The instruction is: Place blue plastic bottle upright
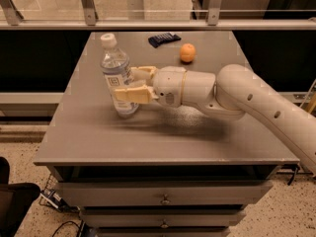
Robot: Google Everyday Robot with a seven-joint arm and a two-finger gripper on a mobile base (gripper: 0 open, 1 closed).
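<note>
The blue plastic bottle [116, 63] is clear with a white cap and a printed label. It stands upright with its base on the grey table [163, 137], left of centre. My gripper [126, 83] reaches in from the right and is shut on the bottle at label height. One finger [129, 95] lies across the bottle's front and the other is at its far side. The white arm [247, 100] stretches off to the right edge.
An orange fruit [187, 53] and a dark flat object [164, 39] lie at the back of the table. A metal rail [158, 23] with posts runs behind it. Drawers [163, 199] sit below the front edge.
</note>
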